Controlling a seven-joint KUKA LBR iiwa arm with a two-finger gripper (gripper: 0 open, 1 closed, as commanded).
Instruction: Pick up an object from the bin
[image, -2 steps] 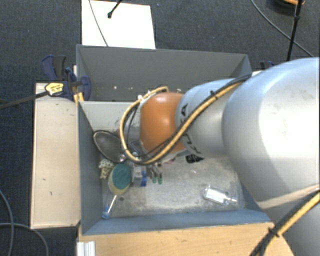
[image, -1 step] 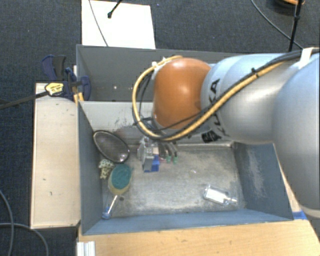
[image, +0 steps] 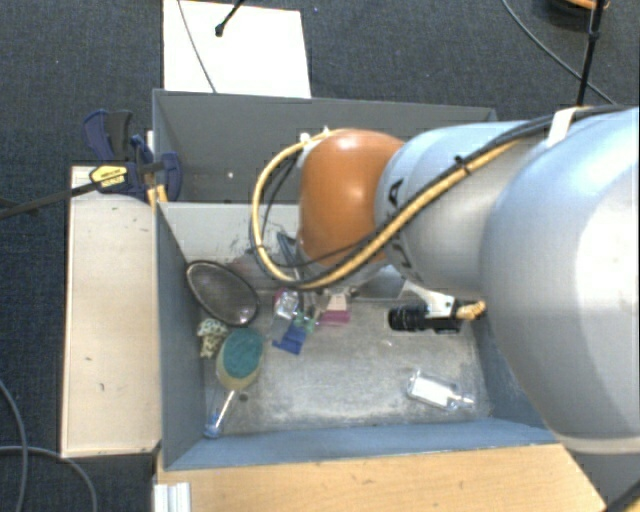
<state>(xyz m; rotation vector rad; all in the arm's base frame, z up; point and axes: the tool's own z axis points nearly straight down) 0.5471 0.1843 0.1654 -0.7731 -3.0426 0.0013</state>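
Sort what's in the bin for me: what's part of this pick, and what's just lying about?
In the job: gripper, low at the middle of the bin; blue block and pink block right beside it.
Lying about: strainer, teal disc, black cylinder, clear packet.

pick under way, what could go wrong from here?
1. The gripper is down among a tight cluster. The blue block and pink piece lie right beside it, so it may catch both or nudge one away.
2. The orange wrist cover hides the contact from the camera, so a poor grasp might go unseen.
3. The cable loop hangs close to the dark strainer and might snag it on the lift.
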